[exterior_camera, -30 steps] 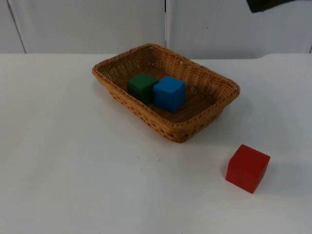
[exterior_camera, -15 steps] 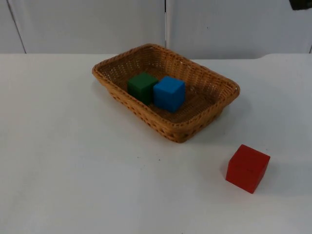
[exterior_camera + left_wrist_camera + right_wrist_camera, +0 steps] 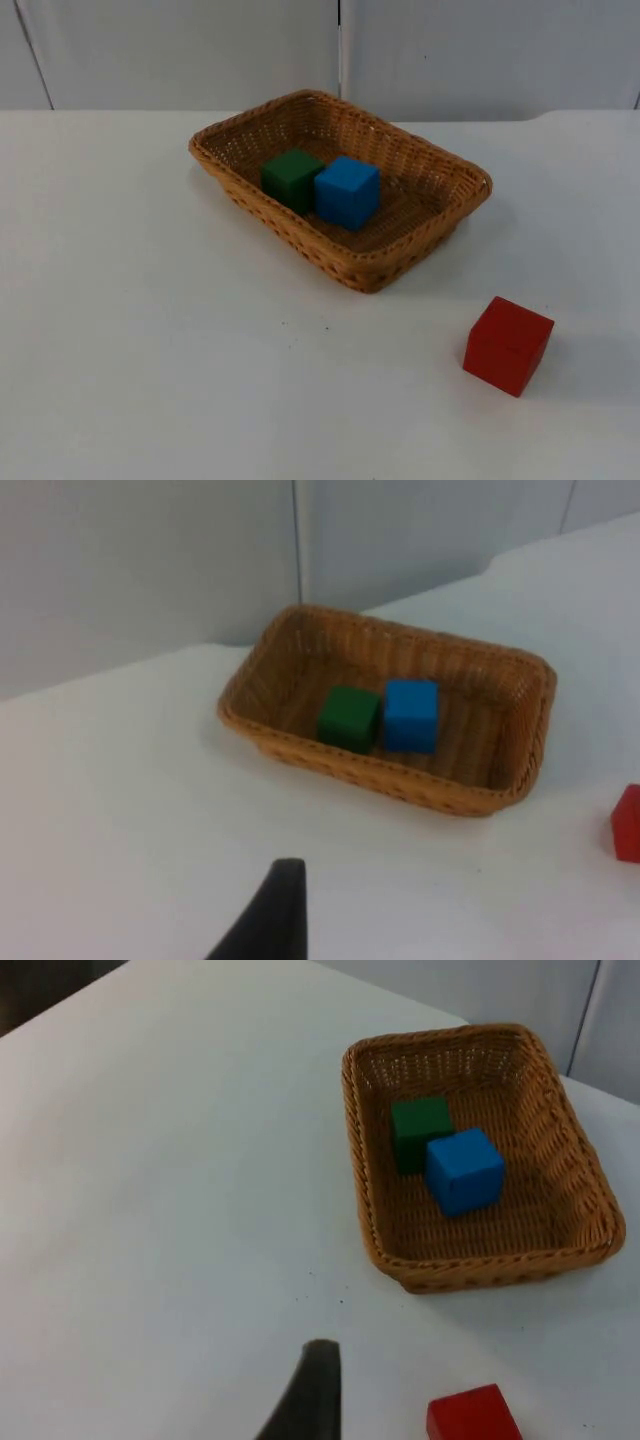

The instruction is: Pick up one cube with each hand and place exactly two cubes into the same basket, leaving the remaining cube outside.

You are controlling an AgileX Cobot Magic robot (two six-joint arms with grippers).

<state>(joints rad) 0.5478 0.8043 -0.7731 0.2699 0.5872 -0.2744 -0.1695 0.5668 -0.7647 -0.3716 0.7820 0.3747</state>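
Observation:
A woven brown basket (image 3: 455,175) stands on the white table, towards the back. Inside it a green cube (image 3: 291,178) and a blue cube (image 3: 347,190) sit side by side, touching. A red cube (image 3: 507,344) rests on the table outside the basket, to its front right. In the left wrist view my left gripper (image 3: 275,910) hangs over bare table, well short of the basket (image 3: 250,712) and apart from everything. My right gripper (image 3: 310,1395) is likewise held back above the table, with the red cube (image 3: 472,1415) well below and away from it and the basket (image 3: 357,1175) farther off. Neither gripper holds anything.
The grey partition wall (image 3: 200,50) closes off the table's far edge behind the basket. White table surface (image 3: 150,340) stretches left of and in front of the basket.
The dark part of the right arm at the upper right corner of the top view has drawn back out of the picture. Basket and cubes have not moved.

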